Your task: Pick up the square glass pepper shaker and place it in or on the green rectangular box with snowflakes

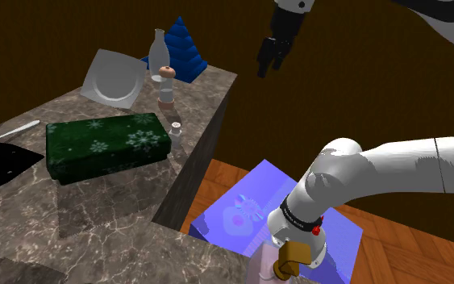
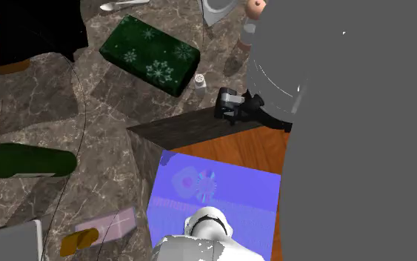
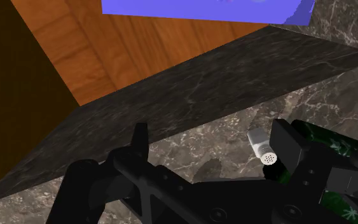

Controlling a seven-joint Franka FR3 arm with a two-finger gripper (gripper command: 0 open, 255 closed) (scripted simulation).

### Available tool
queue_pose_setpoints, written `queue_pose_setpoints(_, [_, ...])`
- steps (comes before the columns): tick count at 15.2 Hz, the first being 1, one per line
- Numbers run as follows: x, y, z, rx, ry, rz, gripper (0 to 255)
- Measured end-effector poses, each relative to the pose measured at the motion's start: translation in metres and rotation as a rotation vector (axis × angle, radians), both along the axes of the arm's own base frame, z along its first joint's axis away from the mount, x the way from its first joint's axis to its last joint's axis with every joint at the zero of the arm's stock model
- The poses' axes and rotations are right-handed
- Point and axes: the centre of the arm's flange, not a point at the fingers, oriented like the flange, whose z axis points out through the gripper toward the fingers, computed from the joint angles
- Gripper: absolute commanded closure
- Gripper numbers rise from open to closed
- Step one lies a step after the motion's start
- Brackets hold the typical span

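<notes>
- Wrist view: the gripper (image 3: 212,149) has its two black fingers spread wide with nothing clasped between them. It is judged ready to admit the shaker.
- Seen from the shoulder view, it hangs in the air above and beyond the counter's edge, clear of every object. A descent is judged necessary.
- Pepper shaker (image 1: 175,134): small, clear and white-capped. It stands upright on the marble counter (image 1: 96,222), just beside the box's end and near the edge, so it is open to a grasp from above.
- Green box (image 1: 108,145): it lies flat with the snowflake face up, offering a broad landing surface. The transfer is judged short.
- Tall bottle (image 1: 159,50): it stands behind the shaker, so an approach from the edge side avoids it.
</notes>
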Motion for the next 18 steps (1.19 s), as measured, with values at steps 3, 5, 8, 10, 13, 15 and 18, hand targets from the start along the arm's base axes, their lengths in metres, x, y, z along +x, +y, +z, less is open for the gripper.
queue_pose_setpoints(3, [0.009,0.008,-0.011,0.001,0.002,0.001,0])
queue_pose_setpoints(5, [0.023,0.016,-0.026,0.004,0.005,0.002,0])
queue_pose_setpoints(8, [0.047,0.037,-0.053,0.007,0.008,0.004,0])
queue_pose_setpoints(10, [0.063,0.046,-0.071,0.01,0.011,0.005,0])
queue_pose_setpoints(13, [0.087,0.065,-0.095,0.014,0.013,0.006,0])
queue_pose_setpoints(15, [0.103,0.076,-0.112,0.016,0.016,0.007,0])
queue_pose_setpoints(18, [0.125,0.094,-0.139,0.02,0.018,0.009,0])
